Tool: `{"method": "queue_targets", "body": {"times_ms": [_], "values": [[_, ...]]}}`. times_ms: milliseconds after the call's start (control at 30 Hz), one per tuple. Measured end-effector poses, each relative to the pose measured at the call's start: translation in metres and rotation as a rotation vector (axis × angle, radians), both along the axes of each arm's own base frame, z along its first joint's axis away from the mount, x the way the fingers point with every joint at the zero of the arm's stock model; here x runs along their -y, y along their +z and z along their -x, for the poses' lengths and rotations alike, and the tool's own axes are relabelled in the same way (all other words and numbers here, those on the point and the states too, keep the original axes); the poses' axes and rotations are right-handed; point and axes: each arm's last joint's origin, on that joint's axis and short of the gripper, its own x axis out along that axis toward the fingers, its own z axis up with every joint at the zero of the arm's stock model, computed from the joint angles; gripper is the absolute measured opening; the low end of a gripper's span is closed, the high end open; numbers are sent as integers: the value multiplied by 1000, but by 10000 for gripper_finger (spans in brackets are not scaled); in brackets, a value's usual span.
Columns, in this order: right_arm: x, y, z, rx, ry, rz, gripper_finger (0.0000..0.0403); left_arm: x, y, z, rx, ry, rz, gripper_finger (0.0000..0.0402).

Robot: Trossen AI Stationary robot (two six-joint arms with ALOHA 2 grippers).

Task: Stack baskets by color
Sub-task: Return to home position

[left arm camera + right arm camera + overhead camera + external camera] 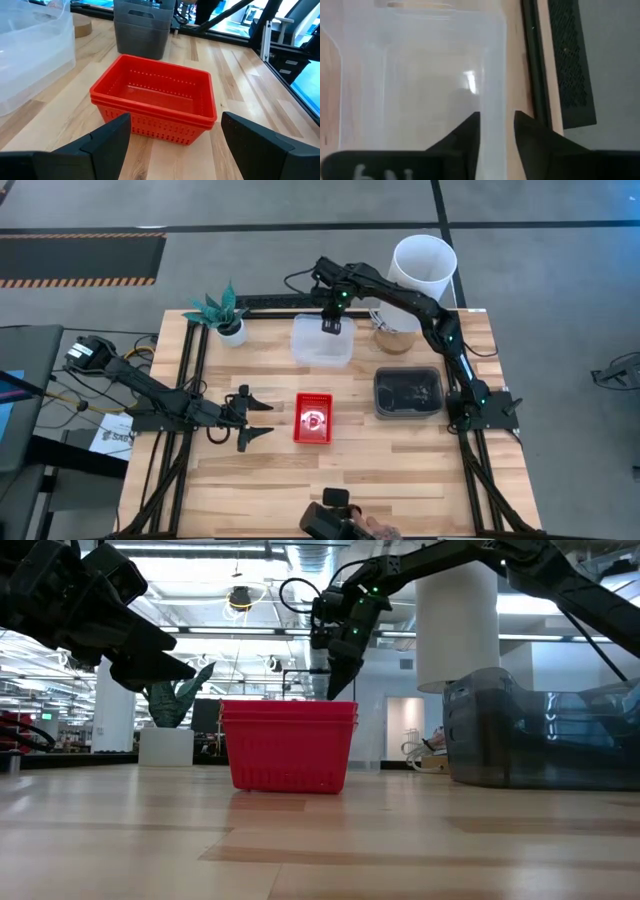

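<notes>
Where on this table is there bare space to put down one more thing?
Bare wood runs along the front edge, past the red stack and grey stack, and between the plant and the left gripper. The far side is crowded: clear stack, right gripper over it, white cylinder.

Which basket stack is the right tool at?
The clear plastic basket stack: the right tool sits at its rim. The red mesh stack, by the left tool, and smoky grey stack stand apart.

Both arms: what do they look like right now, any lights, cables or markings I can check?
Both arms are black, jointed segments. The right arm shows small green lights at its joints and a black cable loop near the right gripper. The left gripper has two flat, pointed black fingers.
</notes>
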Motion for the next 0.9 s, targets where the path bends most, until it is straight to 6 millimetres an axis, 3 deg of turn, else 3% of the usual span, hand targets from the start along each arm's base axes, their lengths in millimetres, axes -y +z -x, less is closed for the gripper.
{"method": "queue_targets", "body": {"times_ms": [100, 200, 367, 500, 700, 900], "values": [[0, 5, 1, -23, -20, 38, 171, 0, 0, 0, 0, -1, 0, 298], [-5, 22, 2, -7, -15, 49, 195, 0, 0, 0, 0, -2, -7, 298], [-30, 49, 10, 4, 14, 49, 216, -1, 1, -1, 8, -2, -52, 298], [-56, 77, 20, 39, 53, 25, 212, -6, 6, -5, 28, 11, -125, 298], [-102, 111, 42, 81, 142, -174, 194, -16, 26, -19, 76, -37, -232, 298], [-137, 126, 54, 82, 250, -352, 175, -26, 46, -31, 129, -81, -323, 298]]}}
